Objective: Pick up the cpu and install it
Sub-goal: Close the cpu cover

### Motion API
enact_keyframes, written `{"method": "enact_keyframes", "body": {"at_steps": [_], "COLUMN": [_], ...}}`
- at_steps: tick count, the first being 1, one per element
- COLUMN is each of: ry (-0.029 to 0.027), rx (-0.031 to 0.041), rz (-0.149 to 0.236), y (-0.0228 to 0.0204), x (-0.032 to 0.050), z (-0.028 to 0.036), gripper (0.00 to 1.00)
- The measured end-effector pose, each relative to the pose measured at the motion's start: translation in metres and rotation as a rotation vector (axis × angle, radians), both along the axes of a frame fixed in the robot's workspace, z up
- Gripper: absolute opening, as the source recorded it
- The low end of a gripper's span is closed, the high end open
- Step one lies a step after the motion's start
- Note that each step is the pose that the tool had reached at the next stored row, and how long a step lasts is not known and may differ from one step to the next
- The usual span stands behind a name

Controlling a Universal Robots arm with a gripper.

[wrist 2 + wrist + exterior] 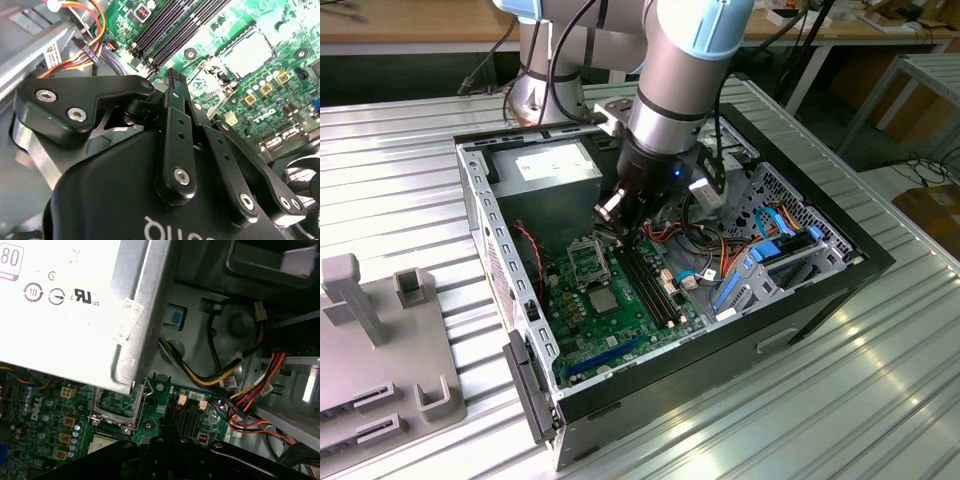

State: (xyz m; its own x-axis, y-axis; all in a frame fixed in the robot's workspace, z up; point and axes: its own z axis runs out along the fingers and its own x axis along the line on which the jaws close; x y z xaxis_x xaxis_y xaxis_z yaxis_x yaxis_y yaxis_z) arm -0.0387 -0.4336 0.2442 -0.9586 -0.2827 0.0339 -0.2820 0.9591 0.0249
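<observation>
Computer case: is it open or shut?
Open. The computer case has no cover on top, so the green board and cables inside show.

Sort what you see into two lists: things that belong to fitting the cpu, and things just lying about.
Belong to the job: cpu, lying in the socket on the motherboard; gripper.

Just lying about: power supply; coloured cables; memory slots; grey stand outside the case.
</observation>
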Motion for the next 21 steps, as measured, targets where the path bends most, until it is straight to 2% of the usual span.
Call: {"method": "enact_keyframes", "body": {"at_steps": [3,5,6,7,8,9,12,16,19,21], "ry": [0.0,-0.0002,-0.0008,-0.0018,-0.0028,-0.0031,-0.0034,-0.0035,-0.0041,-0.0038], "rx": [0.0,0.0016,0.0151,0.0438,0.0672,0.0748,0.0833,0.088,0.0974,0.0966], "rz": [0.063,0.078,0.078,0.078,0.078,0.078,0.078,0.078,0.078,0.078], "y": [0.0001,0.0012,0.0011,0.0006,-0.0001,-0.0002,-0.0003,-0.0004,-0.0003,-0.0003], "x": [-0.0001,-0.0003,-0.0007,-0.0012,-0.0015,-0.0017,-0.002,-0.0021,-0.0023,-0.0024], "z": [-0.0046,-0.0079,-0.0088,-0.0089,-0.0091,-0.0096,-0.0102,-0.0104,-0.0114,-0.0115], "gripper": [0.11,0.11,0.11,0.11,0.11,0.11,0.11,0.11,0.11,0.11]}}
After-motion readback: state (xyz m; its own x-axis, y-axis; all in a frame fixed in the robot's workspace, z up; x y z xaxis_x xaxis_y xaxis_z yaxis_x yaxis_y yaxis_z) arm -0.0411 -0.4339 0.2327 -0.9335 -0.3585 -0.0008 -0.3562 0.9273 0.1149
